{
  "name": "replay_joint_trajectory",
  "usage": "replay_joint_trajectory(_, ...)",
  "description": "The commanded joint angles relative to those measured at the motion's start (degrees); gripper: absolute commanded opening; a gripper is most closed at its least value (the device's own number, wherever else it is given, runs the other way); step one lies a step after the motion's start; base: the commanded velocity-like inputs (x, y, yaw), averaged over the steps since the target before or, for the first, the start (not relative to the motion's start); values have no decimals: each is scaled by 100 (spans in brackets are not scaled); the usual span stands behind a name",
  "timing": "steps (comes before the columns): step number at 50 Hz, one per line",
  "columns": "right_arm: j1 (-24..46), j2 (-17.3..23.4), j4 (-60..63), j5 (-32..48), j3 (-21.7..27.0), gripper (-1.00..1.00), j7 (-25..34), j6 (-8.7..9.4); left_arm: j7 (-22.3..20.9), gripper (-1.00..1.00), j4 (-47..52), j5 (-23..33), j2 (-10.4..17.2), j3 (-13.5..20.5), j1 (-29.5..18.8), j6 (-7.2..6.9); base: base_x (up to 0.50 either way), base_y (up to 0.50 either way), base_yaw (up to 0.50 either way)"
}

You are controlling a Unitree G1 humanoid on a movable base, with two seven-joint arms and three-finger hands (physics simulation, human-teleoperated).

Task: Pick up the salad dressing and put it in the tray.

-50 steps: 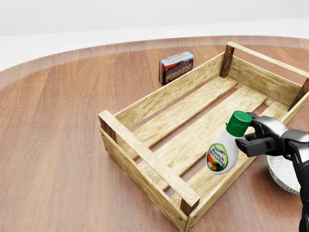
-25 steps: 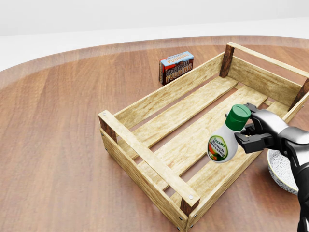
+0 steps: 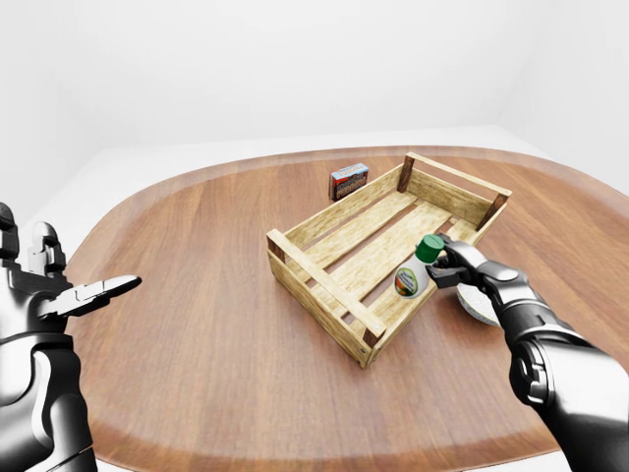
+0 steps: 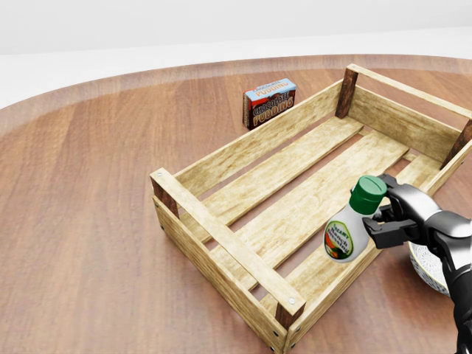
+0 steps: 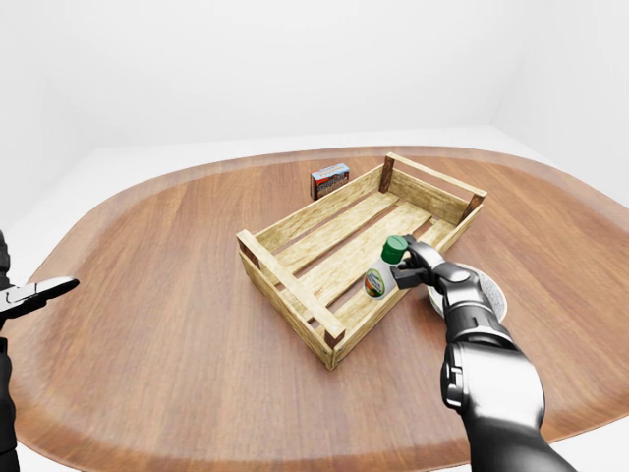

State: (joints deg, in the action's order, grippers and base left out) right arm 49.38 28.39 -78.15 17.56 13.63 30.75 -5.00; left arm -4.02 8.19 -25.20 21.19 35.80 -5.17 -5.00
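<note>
— Where was the salad dressing (image 4: 348,229) at that moment?

— In the lower right of the head view, held tilted in the right hand (image 4: 404,213). The fingers were clamped around its neck just under the green cap (image 4: 367,193), with the white body and its label hanging down and to the left.

— And relative to the tray (image 4: 221,237)?

— The bottle overlapped the tray's lower-right side rail, with its body over the slats just inside that rail. I could not tell whether its base touched the wood or hung just above it.

— What of the tray itself?

— A slatted wooden crate with dark corner posts, lying diagonally across the round wooden table (image 3: 197,324), from the lower centre of the head view up to the right edge.

— Anything else on the table?

— A chocolate pudding box (image 4: 269,102) stood near the upper centre of the head view, just outside the tray's upper-left long side. A pale bowl (image 4: 429,267) sat at the right edge, beside the tray and partly hidden behind the right hand.

— And the left hand (image 3: 49,290)?

— At the far left of the left-eye view, well apart from everything, its fingers spread apart and holding nothing.
</note>
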Motion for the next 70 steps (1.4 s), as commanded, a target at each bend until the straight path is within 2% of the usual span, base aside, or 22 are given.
replay_joint_trajectory(1,-275,-33,-4,81,95,-100,-381,0,-13,100,16,5,-5,-1,14,0,0,0,0)
replay_joint_trajectory(30,-420,-196,-31,129,137,-100,-414,0,-33,100,-4,37,-34,-28,17,0,0,0,0)
replay_joint_trajectory(31,-404,-196,-33,188,99,-87,-488,0,-32,100,-2,38,-35,-32,16,0,0,0,0)
replay_joint_trajectory(32,-416,-193,-31,213,88,60,-512,0,-32,100,0,39,-34,-33,15,0,0,0,0)
replay_joint_trajectory(33,-424,-202,-29,175,113,100,-405,0,-31,100,-3,38,-34,-34,12,0,0,0,0)
replay_joint_trajectory(45,-460,-206,-32,190,119,100,-443,0,-29,100,14,14,-35,-34,12,0,0,0,0)
replay_joint_trajectory(53,-208,91,6,220,65,100,-300,0,-29,100,4,9,-29,-40,-4,0,0,0,0)
replay_joint_trajectory(58,646,796,125,206,11,100,-5,0,-13,100,51,-2,-36,-61,-12,0,0,0,0)
replay_joint_trajectory(59,1195,1148,209,307,-84,100,219,0,-12,100,45,11,-48,-90,-22,0,0,0,0)
replay_joint_trajectory(62,2149,1658,318,486,-224,100,601,0,-19,100,62,27,-56,-118,-23,0,0,0,0)
replay_joint_trajectory(63,2871,1979,398,677,-349,100,861,0,-18,100,87,15,-56,-112,-20,0,0,0,0)
replay_joint_trajectory(66,3925,2348,441,1047,-497,100,925,0,-19,100,135,6,-59,-101,-8,0,0,0,0)
replay_joint_trajectory(67,4539,2507,483,1258,-605,100,925,109,-16,100,163,-3,-56,-89,-2,0,0,0,0)
replay_joint_trajectory(68,4582,2505,451,1317,-574,100,925,81,-17,100,169,-3,-57,-86,-2,0,0,0,0)
replay_joint_trajectory(69,5304,2643,500,1554,-706,100,925,285,-7,100,219,-30,-45,-61,0,0,0,0,0)
replay_joint_trajectory(70,5750,2700,484,1745,-773,100,925,342,-6,100,245,-44,-39,-48,0,0,0,0,0)
